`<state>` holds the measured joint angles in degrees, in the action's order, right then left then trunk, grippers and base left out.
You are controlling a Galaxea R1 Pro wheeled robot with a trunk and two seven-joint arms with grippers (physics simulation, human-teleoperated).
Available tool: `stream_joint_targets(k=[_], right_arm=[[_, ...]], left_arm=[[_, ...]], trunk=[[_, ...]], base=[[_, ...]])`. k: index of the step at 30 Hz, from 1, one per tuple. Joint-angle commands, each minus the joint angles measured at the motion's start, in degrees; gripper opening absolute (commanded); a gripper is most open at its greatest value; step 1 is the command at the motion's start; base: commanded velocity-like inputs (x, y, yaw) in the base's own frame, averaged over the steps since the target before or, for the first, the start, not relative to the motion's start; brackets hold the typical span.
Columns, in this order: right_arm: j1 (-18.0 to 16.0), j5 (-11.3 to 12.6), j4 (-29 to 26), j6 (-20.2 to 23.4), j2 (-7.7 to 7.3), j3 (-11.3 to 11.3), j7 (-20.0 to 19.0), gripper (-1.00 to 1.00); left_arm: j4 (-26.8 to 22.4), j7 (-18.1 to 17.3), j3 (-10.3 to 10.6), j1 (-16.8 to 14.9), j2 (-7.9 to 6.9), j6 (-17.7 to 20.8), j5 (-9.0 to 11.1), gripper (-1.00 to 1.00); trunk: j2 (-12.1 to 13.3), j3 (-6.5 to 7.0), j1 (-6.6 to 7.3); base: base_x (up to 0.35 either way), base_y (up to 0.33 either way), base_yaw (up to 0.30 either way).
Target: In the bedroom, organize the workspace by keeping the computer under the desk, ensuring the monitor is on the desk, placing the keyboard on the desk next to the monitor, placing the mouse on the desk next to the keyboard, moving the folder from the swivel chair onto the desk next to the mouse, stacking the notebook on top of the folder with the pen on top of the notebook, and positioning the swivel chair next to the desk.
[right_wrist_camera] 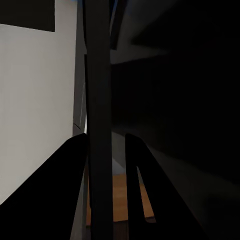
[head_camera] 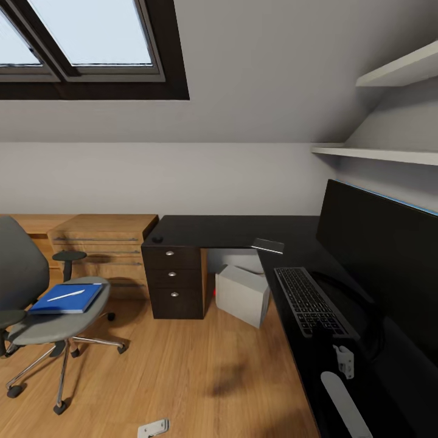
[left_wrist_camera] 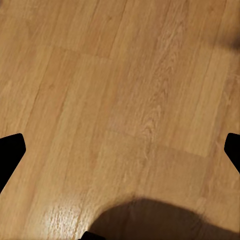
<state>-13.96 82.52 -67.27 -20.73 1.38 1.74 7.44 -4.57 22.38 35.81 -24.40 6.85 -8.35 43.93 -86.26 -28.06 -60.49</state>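
The right claw (right_wrist_camera: 106, 150) grips the keyboard (head_camera: 313, 302) by its near end, holding it along the surface (head_camera: 225, 231) edge in front of the monitor (head_camera: 380, 255). The left claw (left_wrist_camera: 120, 150) hangs open over bare floor (left_wrist_camera: 120, 90). A clumsy release could tip the keyboard off that edge or knock the monitor. The folder (head_camera: 67, 299) and pen (head_camera: 66, 295) lie on the swivel chair (head_camera: 55, 316); the notebook (head_camera: 268, 246) sits near the surface's inner corner, the computer (head_camera: 242, 295) beneath.
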Motion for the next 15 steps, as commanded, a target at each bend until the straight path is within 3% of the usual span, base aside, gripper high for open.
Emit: stream_joint_targets(k=[1,15], right_arm=[[-0.01,1.58,1.00,-0.36,0.03,0.02,0.29,-1.00],[-0.01,1.59,1.00,-0.36,-0.04,0.02,0.30,-1.00]], left_arm=[[0.00,0.21,0.49,-0.04,0.01,-0.18,0.54,1.00],[0.00,0.21,0.49,-0.04,0.01,-0.18,0.62,1.00]], trunk=[[-0.03,-0.07,0.00],[-0.03,-0.07,0.00]], base=[[0.000,0.000,0.000],[0.000,0.000,0.000]])
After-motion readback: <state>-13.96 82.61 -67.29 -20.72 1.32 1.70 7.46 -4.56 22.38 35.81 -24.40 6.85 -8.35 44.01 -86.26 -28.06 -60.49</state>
